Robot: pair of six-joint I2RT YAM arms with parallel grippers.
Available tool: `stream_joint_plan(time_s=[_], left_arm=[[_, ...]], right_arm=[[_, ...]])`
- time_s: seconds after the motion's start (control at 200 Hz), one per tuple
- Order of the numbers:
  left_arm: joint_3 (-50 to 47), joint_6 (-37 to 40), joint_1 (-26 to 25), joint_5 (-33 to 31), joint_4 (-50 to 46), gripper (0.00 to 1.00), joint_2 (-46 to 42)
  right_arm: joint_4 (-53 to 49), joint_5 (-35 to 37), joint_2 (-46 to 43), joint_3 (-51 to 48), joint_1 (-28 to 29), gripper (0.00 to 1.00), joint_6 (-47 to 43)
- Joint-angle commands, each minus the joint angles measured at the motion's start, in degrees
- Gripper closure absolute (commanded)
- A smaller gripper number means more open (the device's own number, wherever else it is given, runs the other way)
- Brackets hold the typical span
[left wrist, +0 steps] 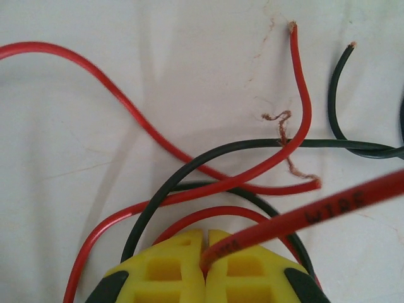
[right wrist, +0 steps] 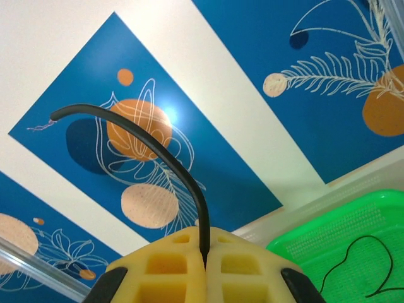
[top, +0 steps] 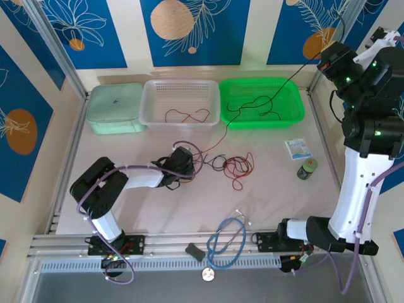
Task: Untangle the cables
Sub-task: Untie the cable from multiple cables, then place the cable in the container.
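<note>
1. Nearest, at the worktop's near edge between the two arm bases, a blue looped tube lies with a small dark object just beside it on the left.
2. Toward the middle of the worktop, the left gripper sits low over the surface. In its wrist view, the yellow fingers are clenched on a red wire printed "WIRE", which slants off to the right.
3. Just right of it lies the tangle of cables, with red and black strands crossing one another on the white surface.
4. Nearer the right edge, a small packet and a green-lidded jar rest close together, apart from the tangle.
5. Along the far edge, three containers stand side by side. They are a mint lidded box, a clear basket holding a loose red strand, and a green basket.
6. Above the far right corner, the right gripper is raised high and clenched on a black cable. The cable runs taut down over the green basket, where a black strand lies looped.
</note>
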Motion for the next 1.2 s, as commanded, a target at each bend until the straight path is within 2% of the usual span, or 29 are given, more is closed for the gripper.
stream_joint_plan(time_s=[0.0,0.295,0.485,0.88,1.191], left_arm=[[-1.4,-0.9,1.1,0.1,-1.5,1.0,-0.9],[-1.3,-1.0,1.1,0.0,-2.1,1.0,-0.8],[-1.1,-0.8,1.2,-0.7,-2.8,1.0,-0.7],[-2.6,-2.2,3.0,-2.3,-5.4,1.0,-1.4],[-3.6,-4.0,4.7,-0.3,-4.9,1.0,-1.0]], right_arm=[[0.7,-0.7,2.5,1.9,-1.6,1.0,0.4],[2.2,-0.2,12.4,8.7,-3.0,1.0,0.4],[3.8,3.1,16.8,12.5,-3.0,1.0,-0.5],[7.0,13.5,19.2,18.3,-3.7,1.0,-4.0],[7.3,13.0,18.6,20.4,-5.2,1.0,-3.5]])
